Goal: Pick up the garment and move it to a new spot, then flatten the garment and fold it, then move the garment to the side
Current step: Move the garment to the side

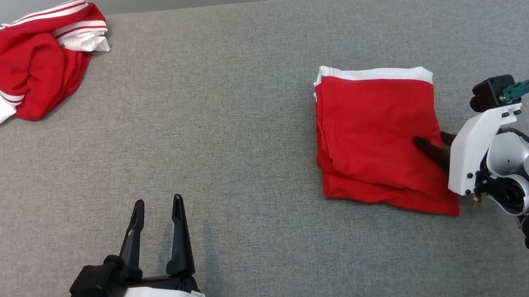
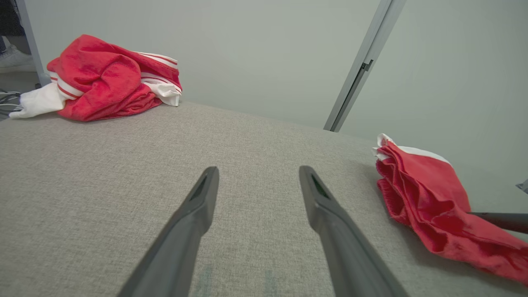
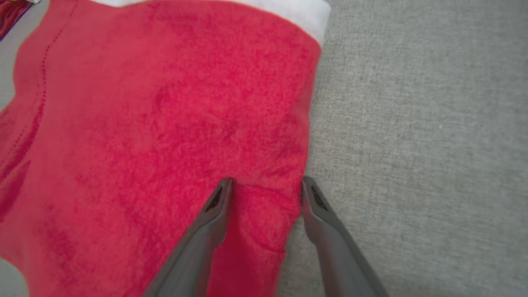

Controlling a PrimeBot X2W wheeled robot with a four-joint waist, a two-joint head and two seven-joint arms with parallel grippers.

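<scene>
Your folded red garment (image 1: 377,135) lies flat on the grey cloth-covered counter (image 1: 238,96), right of centre in the head view, a rough rectangle of stacked layers with a white band (image 1: 375,73) along its upper edge. Your right end effector (image 1: 428,137) reaches in from the lower right of that frame and meets the garment at its right-hand edge, about halfway down. In the right wrist view you see its jaws spread apart and straddling that edge: the left-hand finger (image 3: 206,222) rests on top of the red cloth, while the other one (image 3: 326,222) sits at the cloth's border, over bare grey counter. A small pucker of fabric stands between them, but they are not clamped on it, so count this end effector as released. Your left end effector (image 1: 158,200) sits at the lower left of the head view, well apart from the garment, fingers pointing up the frame and spread wide with nothing between them but counter. A crumpled red-and-white garment (image 1: 31,65) is heaped at the upper left corner of the head view, at the counter's far edge, touched by neither arm.
</scene>
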